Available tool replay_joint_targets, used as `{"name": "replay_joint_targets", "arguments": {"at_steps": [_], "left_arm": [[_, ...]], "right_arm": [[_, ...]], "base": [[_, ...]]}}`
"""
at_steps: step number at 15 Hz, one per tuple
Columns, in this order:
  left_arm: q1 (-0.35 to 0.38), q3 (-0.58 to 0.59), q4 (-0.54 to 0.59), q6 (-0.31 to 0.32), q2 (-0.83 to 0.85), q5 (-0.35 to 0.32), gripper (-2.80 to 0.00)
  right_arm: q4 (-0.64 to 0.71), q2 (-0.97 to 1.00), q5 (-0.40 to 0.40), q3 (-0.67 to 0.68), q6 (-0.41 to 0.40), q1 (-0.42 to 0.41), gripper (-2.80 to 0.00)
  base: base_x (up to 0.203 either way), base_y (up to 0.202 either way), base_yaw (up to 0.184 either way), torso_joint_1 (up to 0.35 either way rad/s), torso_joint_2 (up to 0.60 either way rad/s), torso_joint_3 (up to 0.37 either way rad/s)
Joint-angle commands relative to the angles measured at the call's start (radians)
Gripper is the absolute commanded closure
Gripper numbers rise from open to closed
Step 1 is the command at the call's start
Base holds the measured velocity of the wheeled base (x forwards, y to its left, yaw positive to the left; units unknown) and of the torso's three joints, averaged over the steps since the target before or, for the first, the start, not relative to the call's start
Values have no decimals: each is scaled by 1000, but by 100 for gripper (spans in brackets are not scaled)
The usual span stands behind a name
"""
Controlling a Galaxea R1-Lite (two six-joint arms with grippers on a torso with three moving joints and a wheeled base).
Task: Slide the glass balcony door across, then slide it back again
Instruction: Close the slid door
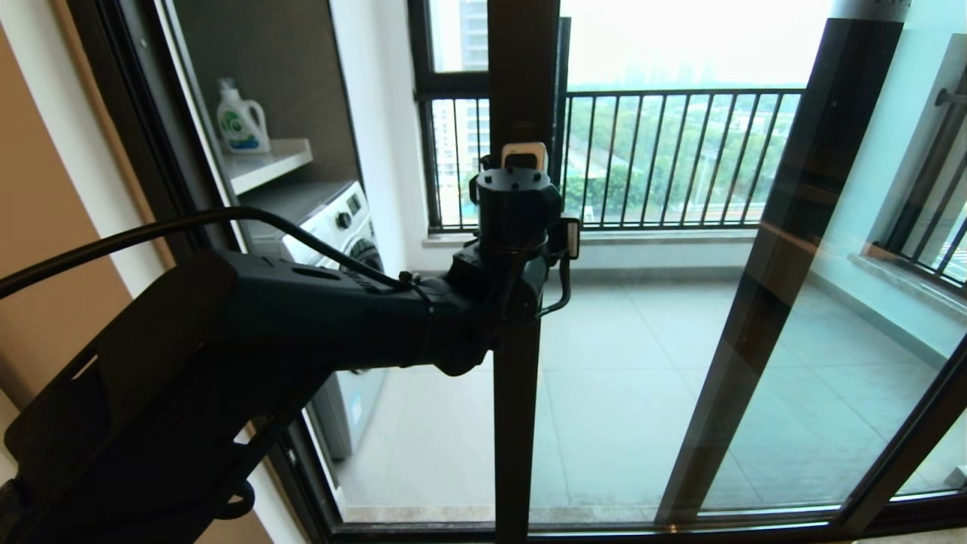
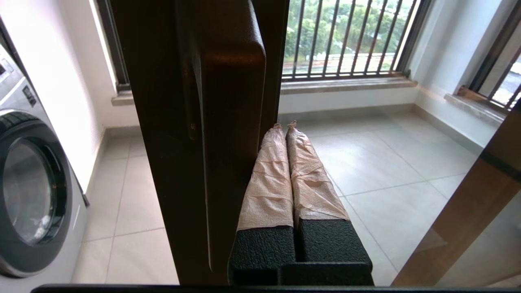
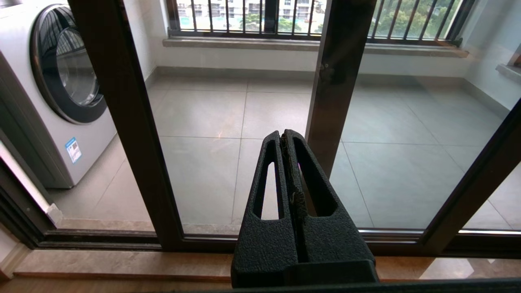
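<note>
The glass balcony door stands partly slid aside, its dark brown stile (image 1: 518,68) upright in the middle of the head view. The slim dark handle (image 2: 228,101) sits on that stile (image 2: 171,162). My left gripper (image 1: 523,155) is raised to the stile at handle height. In the left wrist view it (image 2: 286,127) is shut with nothing between its tape-wrapped fingers (image 2: 268,183), which lie flat against the handle's side, on the glass side. My right gripper (image 3: 283,134) hangs low before the door's lower glass (image 3: 203,171), shut and empty.
A washing machine (image 1: 344,227) stands beyond the open gap at the left, with a detergent bottle (image 1: 240,121) on a shelf above it. A second dark-framed pane's stile (image 1: 786,264) slants at the right. Black railing bars (image 1: 680,159) close the far window. The door track (image 3: 122,240) runs along the floor.
</note>
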Motion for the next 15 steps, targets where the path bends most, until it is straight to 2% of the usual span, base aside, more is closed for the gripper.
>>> {"name": "replay_joint_targets", "arguments": {"at_steps": [1,15], "left_arm": [[14,45,-5,-6,-35,7,0],[174,132,-5,-31,-87,0,0]], "right_arm": [[-1,1,1,12,0,1,0],[-1,1,1,12,-1,1,0]], "base": [[0,0,0,0,0,0],[0,0,0,0,0,0]]}}
